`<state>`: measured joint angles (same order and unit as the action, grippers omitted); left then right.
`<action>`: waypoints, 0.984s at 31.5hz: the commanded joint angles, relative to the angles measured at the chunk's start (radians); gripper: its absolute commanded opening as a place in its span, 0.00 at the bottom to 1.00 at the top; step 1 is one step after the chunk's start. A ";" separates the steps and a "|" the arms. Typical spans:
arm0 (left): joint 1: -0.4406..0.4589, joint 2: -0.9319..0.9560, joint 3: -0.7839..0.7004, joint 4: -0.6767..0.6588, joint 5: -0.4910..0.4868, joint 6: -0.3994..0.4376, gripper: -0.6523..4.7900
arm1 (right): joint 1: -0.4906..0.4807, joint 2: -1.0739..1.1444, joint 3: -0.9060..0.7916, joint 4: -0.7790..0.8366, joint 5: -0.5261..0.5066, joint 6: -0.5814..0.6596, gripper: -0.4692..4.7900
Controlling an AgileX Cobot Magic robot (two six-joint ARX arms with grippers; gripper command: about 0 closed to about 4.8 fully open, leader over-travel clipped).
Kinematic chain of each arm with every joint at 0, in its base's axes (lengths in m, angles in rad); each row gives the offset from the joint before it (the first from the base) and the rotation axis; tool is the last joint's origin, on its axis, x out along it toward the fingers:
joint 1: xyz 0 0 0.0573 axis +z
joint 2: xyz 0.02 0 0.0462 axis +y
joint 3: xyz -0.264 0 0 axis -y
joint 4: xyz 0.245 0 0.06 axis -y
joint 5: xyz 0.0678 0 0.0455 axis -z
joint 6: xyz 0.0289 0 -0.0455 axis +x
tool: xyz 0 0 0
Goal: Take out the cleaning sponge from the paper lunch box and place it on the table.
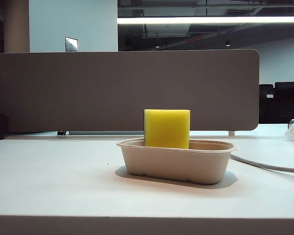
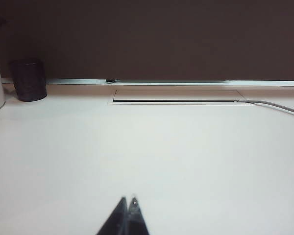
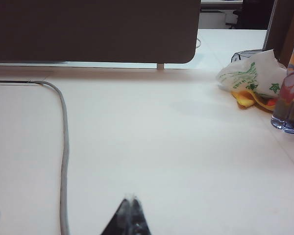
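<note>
1. Only in exterior view: cleaning sponge (image 1: 167, 128) upright inside paper lunch box (image 1: 177, 160), mid-table (image 1: 54, 181).
2. Wrist views only: left gripper (image 2: 128, 200) and right gripper (image 3: 132, 198) clenched, empty, over bare tabletop beside grey cable (image 3: 63, 147).

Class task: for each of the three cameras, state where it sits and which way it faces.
Exterior: low at table level, facing the yellow foam sponge upright in the beige pulp box; no robot parts.
Left wrist: faces the grey-brown divider panel; shut left tool.
Right wrist: likewise; shut right tool.
All share the white table and grey cable.
</note>
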<state>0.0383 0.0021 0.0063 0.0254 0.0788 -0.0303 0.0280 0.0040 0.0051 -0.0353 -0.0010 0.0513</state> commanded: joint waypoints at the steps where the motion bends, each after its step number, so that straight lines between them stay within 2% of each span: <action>1: 0.000 0.001 0.001 0.009 0.005 0.004 0.11 | 0.002 0.000 0.002 0.017 -0.002 0.000 0.08; 8: 0.000 0.001 0.001 0.010 0.005 0.004 0.11 | 0.002 0.000 0.002 0.017 -0.002 0.000 0.08; 12: 0.000 0.001 0.001 0.010 0.005 0.004 0.11 | 0.050 0.000 0.002 0.017 0.006 0.000 0.08; 16: 0.000 0.001 0.001 0.009 0.005 0.004 0.11 | 0.187 0.001 0.002 0.017 0.005 0.000 0.08; 25: -0.010 0.020 0.001 0.012 0.004 0.004 0.11 | 0.569 0.085 0.002 0.016 0.005 0.000 0.08; 31: -0.107 0.075 0.001 0.010 0.004 0.004 0.11 | 0.700 0.113 0.002 0.013 -0.001 0.000 0.08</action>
<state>-0.0460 0.0696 0.0063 0.0246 0.0784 -0.0303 0.7181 0.1173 0.0051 -0.0360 -0.0010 0.0513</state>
